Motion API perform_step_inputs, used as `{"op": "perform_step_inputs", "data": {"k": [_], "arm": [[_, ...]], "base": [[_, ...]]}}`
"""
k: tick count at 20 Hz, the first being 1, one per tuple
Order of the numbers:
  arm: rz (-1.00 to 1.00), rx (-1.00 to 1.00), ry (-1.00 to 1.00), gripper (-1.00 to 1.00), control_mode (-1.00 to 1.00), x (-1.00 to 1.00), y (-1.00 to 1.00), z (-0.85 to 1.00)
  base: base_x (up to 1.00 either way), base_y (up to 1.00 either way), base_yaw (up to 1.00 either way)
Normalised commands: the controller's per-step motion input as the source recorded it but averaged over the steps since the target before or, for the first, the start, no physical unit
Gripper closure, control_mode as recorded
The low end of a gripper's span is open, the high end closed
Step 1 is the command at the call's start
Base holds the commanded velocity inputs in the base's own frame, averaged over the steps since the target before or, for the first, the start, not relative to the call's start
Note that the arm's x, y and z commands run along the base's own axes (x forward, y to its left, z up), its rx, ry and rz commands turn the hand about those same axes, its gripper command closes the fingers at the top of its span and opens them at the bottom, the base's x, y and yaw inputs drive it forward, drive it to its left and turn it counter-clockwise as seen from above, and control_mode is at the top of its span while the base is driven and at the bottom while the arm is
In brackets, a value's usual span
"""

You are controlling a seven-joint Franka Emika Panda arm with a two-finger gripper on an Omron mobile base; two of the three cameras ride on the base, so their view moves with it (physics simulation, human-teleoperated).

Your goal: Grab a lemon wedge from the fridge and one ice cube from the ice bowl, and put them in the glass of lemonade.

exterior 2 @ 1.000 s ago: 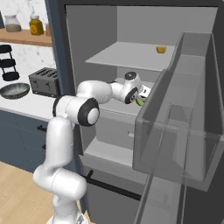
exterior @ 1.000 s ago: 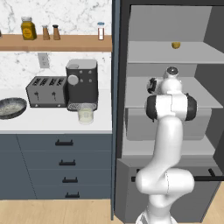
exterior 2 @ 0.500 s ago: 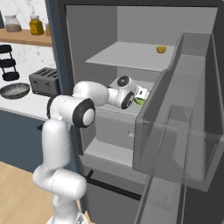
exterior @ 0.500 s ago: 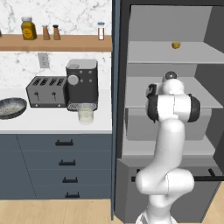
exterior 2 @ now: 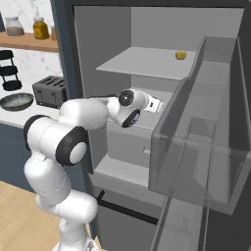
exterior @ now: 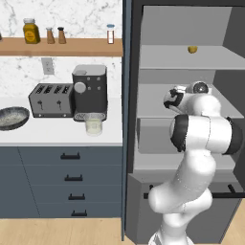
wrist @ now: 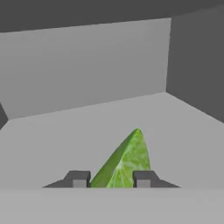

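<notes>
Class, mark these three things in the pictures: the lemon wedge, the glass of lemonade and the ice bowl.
lemon wedge (wrist: 124, 164): hand view, its green flesh between the finger tips.
glass of lemonade (exterior: 94, 125): left base view, its liquid-filled side.
ice bowl (exterior: 10, 119): left base view, its speckled inside.

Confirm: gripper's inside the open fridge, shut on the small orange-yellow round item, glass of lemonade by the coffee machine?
Not quite. The hand view shows the gripper shut on the lemon wedge; the orange-yellow round item sits untouched on the upper fridge shelf. The rest holds: glass of lemonade by the coffee machine.

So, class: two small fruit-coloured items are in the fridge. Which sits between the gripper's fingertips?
The lemon wedge, yellow-green and pointed, between the gripper tips. The round orange-yellow item sits alone on the top shelf.
</notes>
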Motion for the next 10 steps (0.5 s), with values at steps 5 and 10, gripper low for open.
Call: {"op": "perform_step_inputs", "data": {"k": [5,10], "arm": [[0.0,0.03,0.04,1.0,-1.0,-1.0,0.0,1.0],[0.02,0.01,0.22,1.0,-1.0,-1.0,0.09,0.93]], "base": [[0.0,0.0,0.0],[0.0,0.0,0.0]]}}
